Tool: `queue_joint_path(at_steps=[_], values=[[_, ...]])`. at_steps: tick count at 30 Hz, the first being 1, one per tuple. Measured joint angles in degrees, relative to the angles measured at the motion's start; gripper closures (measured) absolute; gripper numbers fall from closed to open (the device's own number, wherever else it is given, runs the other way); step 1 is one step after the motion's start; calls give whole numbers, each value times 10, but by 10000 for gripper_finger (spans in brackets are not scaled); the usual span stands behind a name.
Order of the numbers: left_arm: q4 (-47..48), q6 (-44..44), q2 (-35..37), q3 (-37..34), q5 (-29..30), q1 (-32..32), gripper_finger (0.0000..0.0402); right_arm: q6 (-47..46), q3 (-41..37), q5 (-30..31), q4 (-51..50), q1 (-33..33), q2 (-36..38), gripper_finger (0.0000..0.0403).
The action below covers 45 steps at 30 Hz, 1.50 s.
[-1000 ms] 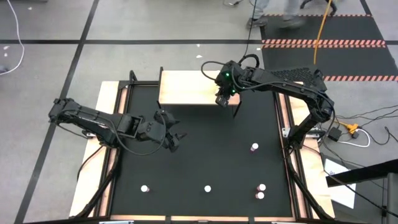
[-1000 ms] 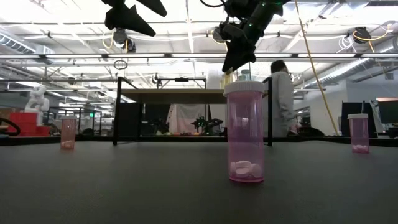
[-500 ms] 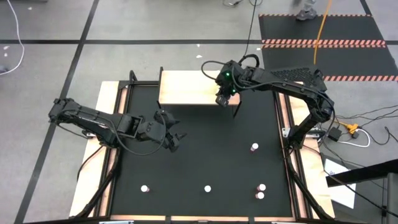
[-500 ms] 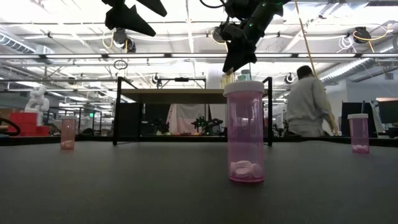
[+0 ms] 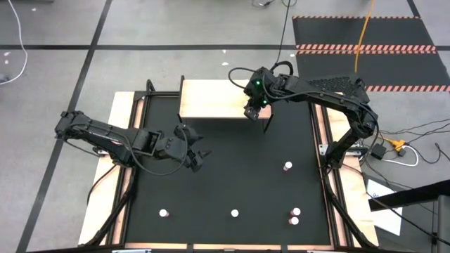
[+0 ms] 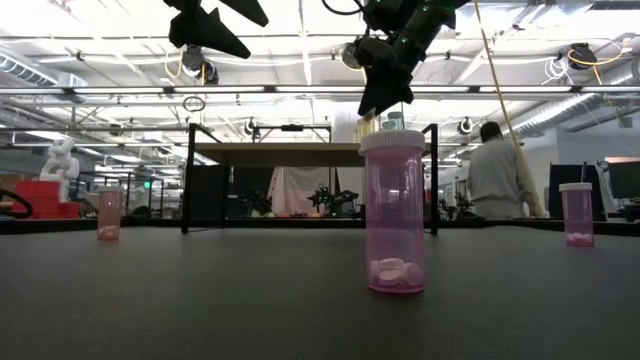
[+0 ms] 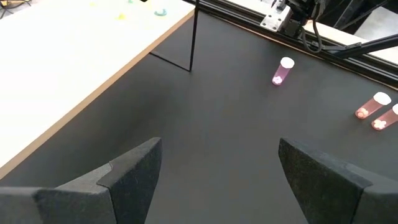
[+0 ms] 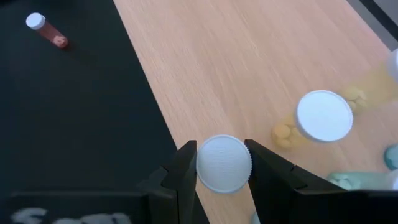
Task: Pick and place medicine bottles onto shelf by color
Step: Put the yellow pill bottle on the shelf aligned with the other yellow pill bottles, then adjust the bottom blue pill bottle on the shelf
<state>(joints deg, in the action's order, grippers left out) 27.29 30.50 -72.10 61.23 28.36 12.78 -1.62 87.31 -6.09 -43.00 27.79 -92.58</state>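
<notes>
Now my right end effector (image 8: 221,163) pinches a white-capped bottle (image 8: 224,164) over the shelf (image 8: 249,68) edge; I should lower it upright beside the yellow bottles (image 8: 323,116) before releasing. My left end effector (image 7: 217,171) hangs open over the desk (image 5: 232,176).

I have two grippers: my left gripper (image 7: 217,171) and my right gripper (image 8: 222,163). There is one shelf (image 5: 211,100) and one black mat (image 5: 232,154).

On the mat I count five pink bottles (image 5: 287,166) (image 5: 164,212) (image 5: 235,213) (image 5: 296,211) (image 5: 294,221). Two of them stand close together.

My right fingers hold one white-capped bottle (image 8: 217,173). On the shelf I can see two yellow bottles (image 8: 323,116) and parts of two teal bottles (image 8: 392,155) (image 8: 357,180). There may be more on the shelf, but I cannot count them.

One person (image 6: 495,175) stands far behind the table.
</notes>
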Motion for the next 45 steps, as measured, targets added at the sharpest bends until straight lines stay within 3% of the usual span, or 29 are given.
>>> queue_joint_path(at_steps=[26,40,45], values=[[4,-6,0,0,-7,0,78,8,-30,1,40,-1,15,244],[13,-14,0,0,-8,0,78,8,-30,33,40,-1,117,244],[13,-15,0,0,-9,0,78,21,-29,34,-25,10,160,241]])
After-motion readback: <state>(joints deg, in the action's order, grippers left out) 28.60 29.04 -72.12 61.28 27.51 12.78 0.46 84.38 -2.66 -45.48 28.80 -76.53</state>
